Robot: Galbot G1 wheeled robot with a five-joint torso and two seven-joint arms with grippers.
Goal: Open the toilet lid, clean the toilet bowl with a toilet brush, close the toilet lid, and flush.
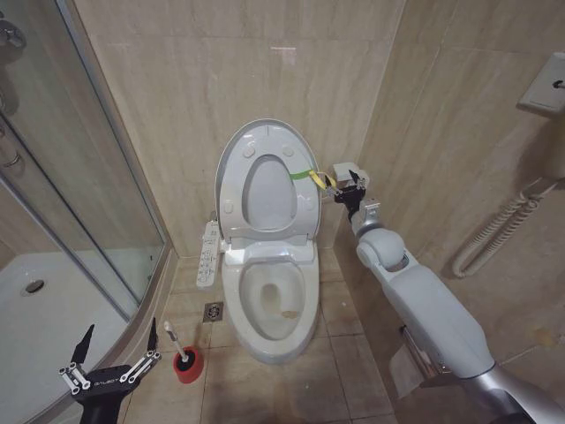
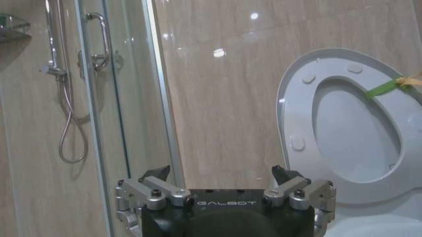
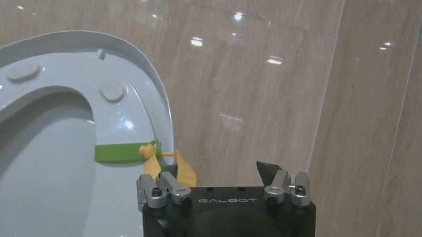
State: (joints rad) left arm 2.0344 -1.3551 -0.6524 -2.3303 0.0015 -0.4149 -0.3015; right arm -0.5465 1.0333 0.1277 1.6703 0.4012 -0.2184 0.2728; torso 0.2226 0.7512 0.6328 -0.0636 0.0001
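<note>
Lettering reading "GALBOT" shows on both gripper bodies in the wrist views. In the head view, at about eight o'clock, the left gripper [image 1: 117, 344] hangs low beside the glass shower door [image 1: 79, 177], its fingers spread wide with nothing between them; the shower tray [image 1: 35, 318] lies behind it, cut off by the edge. Just to its right the toilet brush [image 1: 177, 346] stands tilted in its red cup holder [image 1: 186, 367] on the floor tiles, its bristle head hidden inside the cup. At centre the toilet bowl [image 1: 269, 305] sits open, brownish marks on its inside. The toilet lid [image 1: 265, 146] stands upright against the wall at twelve o'clock, with the ring seat raised against it and a green-yellow band [image 1: 305, 174] at its right edge. A long white button-panel [image 1: 208, 253] hangs at the bowl's left; its markings are too small to read. At about two o'clock the right gripper [image 1: 347, 188] is just beside the band, fingers apart; the yellow tail partly hides one fingertip in the right wrist view.
</note>
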